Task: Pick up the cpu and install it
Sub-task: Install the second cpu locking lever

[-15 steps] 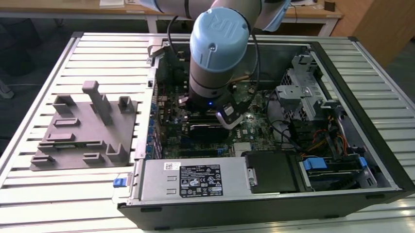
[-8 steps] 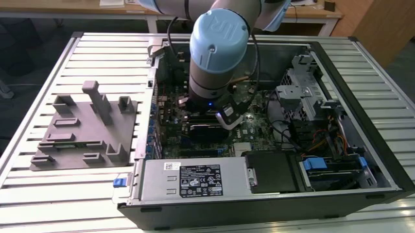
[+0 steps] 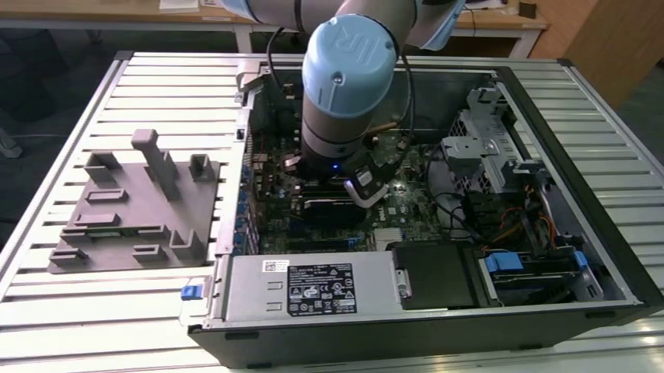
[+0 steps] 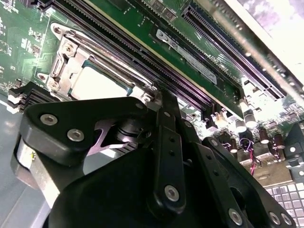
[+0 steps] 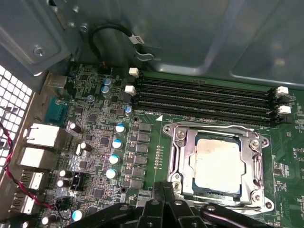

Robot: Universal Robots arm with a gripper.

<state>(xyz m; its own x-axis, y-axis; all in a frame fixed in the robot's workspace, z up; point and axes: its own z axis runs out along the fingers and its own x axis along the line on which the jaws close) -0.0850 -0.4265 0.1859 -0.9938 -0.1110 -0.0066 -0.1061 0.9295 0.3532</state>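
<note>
Sitting inside the metal-framed socket (image 5: 217, 164) on the green motherboard (image 5: 118, 137), the cpu (image 5: 217, 160) is seen in both wrist views, its silver top bare. The jaws (image 5: 166, 209) are hung just above the socket's edge, apart from the chip; they are pressed together with nothing between them. A grey moulded tray (image 3: 130, 206) is seen on the slatted tabletop (image 3: 62, 303), beside the open computer case (image 3: 581, 256)

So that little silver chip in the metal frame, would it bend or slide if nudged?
The cpu looks like a flat, rigid metal-topped square, so it probably would not flex. It lies inside the socket frame, which likely stops it sliding. Its smooth, shiny top probably offers little grip.
</note>
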